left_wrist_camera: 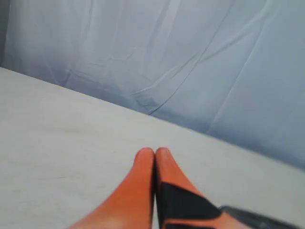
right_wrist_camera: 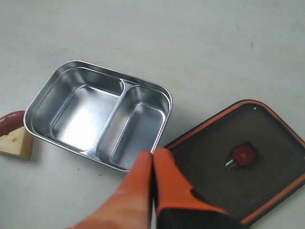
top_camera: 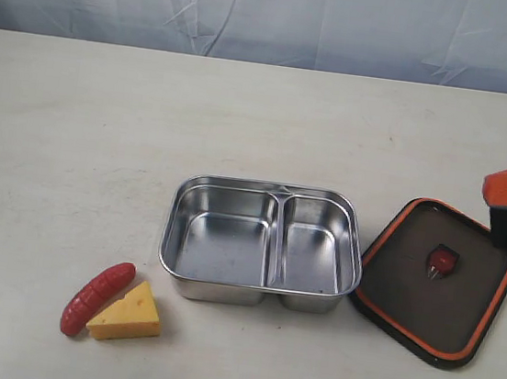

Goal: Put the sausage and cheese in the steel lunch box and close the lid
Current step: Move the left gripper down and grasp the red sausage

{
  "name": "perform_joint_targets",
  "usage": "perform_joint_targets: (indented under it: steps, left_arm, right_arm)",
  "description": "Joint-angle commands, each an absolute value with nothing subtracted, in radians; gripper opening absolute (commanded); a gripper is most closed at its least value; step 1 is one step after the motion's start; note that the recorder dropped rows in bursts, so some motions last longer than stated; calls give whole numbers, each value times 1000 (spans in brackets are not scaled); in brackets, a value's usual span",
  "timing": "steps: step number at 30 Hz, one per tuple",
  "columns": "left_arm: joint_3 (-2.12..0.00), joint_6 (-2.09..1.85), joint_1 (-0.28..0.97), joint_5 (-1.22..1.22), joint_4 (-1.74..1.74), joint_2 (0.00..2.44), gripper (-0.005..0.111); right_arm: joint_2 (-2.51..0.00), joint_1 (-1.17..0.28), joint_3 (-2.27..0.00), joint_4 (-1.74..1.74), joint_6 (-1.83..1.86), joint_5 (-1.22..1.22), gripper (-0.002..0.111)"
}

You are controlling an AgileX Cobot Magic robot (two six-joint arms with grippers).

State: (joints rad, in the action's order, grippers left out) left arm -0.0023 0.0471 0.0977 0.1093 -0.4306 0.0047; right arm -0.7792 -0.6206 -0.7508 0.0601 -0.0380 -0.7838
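Red sausage (top_camera: 98, 298); yellow cheese (top_camera: 127, 315); silver steel lunch box (top_camera: 222, 291); dark, orange-rimmed lid (top_camera: 409, 275)

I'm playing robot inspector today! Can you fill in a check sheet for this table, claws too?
Surface: pale table.
Job's things: sausage and cheese side by side, outside the steel lunch box; both compartments empty; lid lies flat beside it.
Clutter: nothing seen.
Claws: left claw shut, holding nothing; right claw shut, holding nothing.
Cables: nothing seen.
Surroundings: wrinkled pale curtain behind.

Bright, even light; steel lunch box (top_camera: 223, 290) glints; left wrist view slightly blurred.
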Motion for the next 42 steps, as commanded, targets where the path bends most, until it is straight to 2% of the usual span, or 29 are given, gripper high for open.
perform_joint_targets:
  steps: [1,8,13,16,17,21,26,29,31,32,34,38,42]
  left_arm:
    - [0,53,104,23,-683,0,0]
    - [-25,44,104,45,-674,0,0]
    - [-219,41,104,213,-417,76,0]
    - [-382,7,104,371,-246,228,0]
    - [-482,-146,104,498,-232,366,0]
    - [-659,-457,104,686,-385,712,0]
    - [-692,-684,104,827,-590,1103,0]
    - [-692,-700,104,836,-609,1243,1]
    - [-692,-700,104,854,-614,1317,14]
    - [-692,-702,104,867,-635,1355,29]
    - [-692,-744,104,884,-668,1406,49]
    - [-692,-744,110,902,-689,1457,50]
    - [-692,-744,176,884,-661,1489,50]
  right_arm:
    - [-770,-619,-754,63,-38,-792,0]
    - [-770,-619,-754,55,-38,-821,0]
    - [-770,-619,-754,55,-38,-801,0]
    - [-770,-619,-754,55,-38,-801,0]
    - [-770,-619,-754,55,-38,-801,0]
    - [-770,-619,-754,35,-38,-804,0]
    - [-770,-619,-740,0,-38,-825,0]
    - [-770,-619,-663,-28,-38,-811,0]
    - [-770,-619,-587,-43,-38,-791,0]
    - [-770,-619,-563,-38,-38,-782,0]
    - [-770,-619,-564,-31,-44,-777,0]
    - [-770,-619,-564,-31,-48,-774,0]
    - [-770,-619,-564,-31,-48,-774,0]
